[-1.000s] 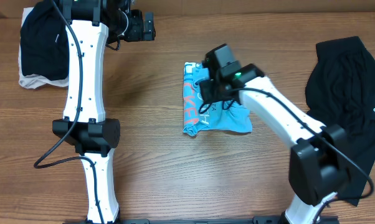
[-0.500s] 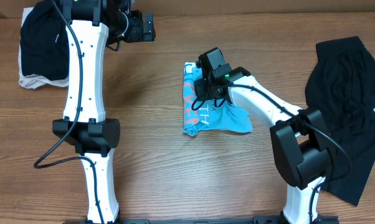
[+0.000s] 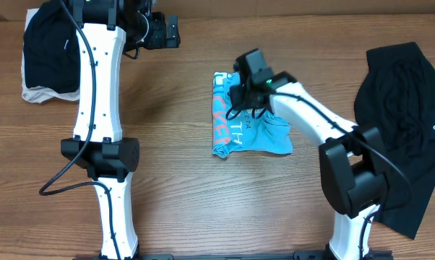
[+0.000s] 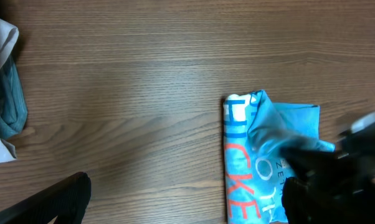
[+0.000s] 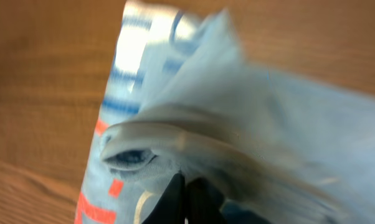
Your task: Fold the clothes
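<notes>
A light blue T-shirt [image 3: 221, 126] with orange lettering lies partly folded at the table's middle. It also shows in the left wrist view [image 4: 243, 168] and the right wrist view [image 5: 175, 118]. My right gripper [image 3: 239, 101] is over the shirt's upper part, shut on a raised fold of its fabric; the closed fingertips [image 5: 186, 199] pinch the cloth. My left gripper [image 3: 163, 32] is at the far back left of the shirt, open and empty, its fingers [image 4: 187, 205] wide apart above bare wood.
A black garment [image 3: 405, 123] lies spread at the right edge. A black garment on white cloth [image 3: 48, 50] lies at the back left, and its edge shows in the left wrist view [image 4: 4, 106]. Bare wood lies between them.
My right gripper shifted a little left, then back toward the far right, still on the shirt's fold. The left arm has not moved.
</notes>
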Tool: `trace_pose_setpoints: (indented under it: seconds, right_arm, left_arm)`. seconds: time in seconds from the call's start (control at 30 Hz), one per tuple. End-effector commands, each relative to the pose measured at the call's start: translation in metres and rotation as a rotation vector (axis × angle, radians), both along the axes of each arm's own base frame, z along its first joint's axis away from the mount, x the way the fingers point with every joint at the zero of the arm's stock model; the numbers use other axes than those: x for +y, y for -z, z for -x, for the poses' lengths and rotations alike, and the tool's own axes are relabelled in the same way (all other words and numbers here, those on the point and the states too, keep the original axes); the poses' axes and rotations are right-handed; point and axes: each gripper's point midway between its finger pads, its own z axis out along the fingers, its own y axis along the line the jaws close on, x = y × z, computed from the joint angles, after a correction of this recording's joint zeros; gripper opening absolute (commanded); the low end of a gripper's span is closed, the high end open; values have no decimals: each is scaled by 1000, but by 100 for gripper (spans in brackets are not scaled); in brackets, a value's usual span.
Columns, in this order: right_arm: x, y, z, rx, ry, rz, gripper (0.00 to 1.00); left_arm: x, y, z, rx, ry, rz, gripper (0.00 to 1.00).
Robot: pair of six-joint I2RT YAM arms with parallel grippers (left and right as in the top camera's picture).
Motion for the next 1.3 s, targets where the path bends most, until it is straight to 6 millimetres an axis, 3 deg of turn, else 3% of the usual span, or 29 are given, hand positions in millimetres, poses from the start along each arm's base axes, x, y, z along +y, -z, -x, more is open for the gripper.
trace_pose_setpoints:
  seconds: [0.0,0.1,0.4,0.43,0.47,0.53,0.57,0.73,1.03,1.17,1.27]
  right_arm:
    - [-22,-77,-33,-157,76,-67,4]
    - [-51,-87,-48,-181,137,-71,4]
    - [-146,-80,-73,-181,324,-53,4]
    - [-152,-78,-74,-181,336,-52,11]
    - [-159,-78,-76,-181,346,-56,43]
    - [-166,-76,-77,-179,358,-60,95]
    - [-169,-76,-77,-175,364,-58,100]
    - [-178,-81,-61,-127,405,-62,100]
    - [-177,-136,1,-34,466,-161,100]
    - [-177,-152,35,18,486,-161,100]
    - [-180,-162,49,21,496,-150,100]
  left_arm:
    - [2,-2,1,-10,12,-14,100]
    - [2,-2,0,-10,12,-14,100]
    - [2,-2,0,-10,12,-14,100]
    - [2,-2,0,-10,12,-13,100]
    - [2,-2,0,-11,12,-14,100]
    - [2,-2,0,-11,12,-14,100]
    - [2,-2,0,-11,12,-14,100]
    - [0,0,6,9,25,-10,100]
    - [-41,6,33,61,188,-64,100]
    - [-44,-11,40,25,148,-93,100]
    - [-53,-33,50,-13,153,-52,100]
